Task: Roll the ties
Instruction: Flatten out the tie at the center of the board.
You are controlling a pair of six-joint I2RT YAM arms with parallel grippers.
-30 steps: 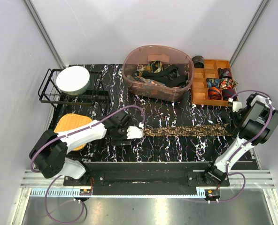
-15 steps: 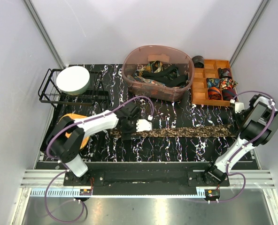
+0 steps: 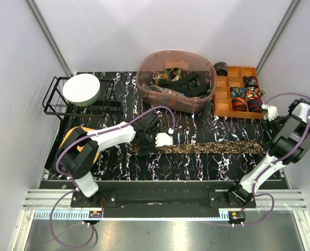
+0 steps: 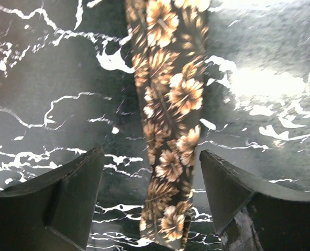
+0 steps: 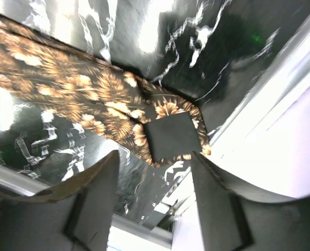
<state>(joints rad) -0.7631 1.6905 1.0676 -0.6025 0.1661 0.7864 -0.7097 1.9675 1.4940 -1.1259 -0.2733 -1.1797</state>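
The black marbled bench [image 3: 197, 125] carries a tub [image 3: 170, 103] of loose ties [image 3: 178, 82] and a wooden tray [image 3: 223, 104] of rolled ties [image 3: 244, 99]. A brown flowered tie [image 3: 207, 148] lies flat, stretched left to right along the near side. My left pincer [image 4: 152, 183] is spread, fingers either side of its narrow end, gripping nothing. My right pincer [image 5: 155, 178] is spread above the wide end, by the bench's right edge.
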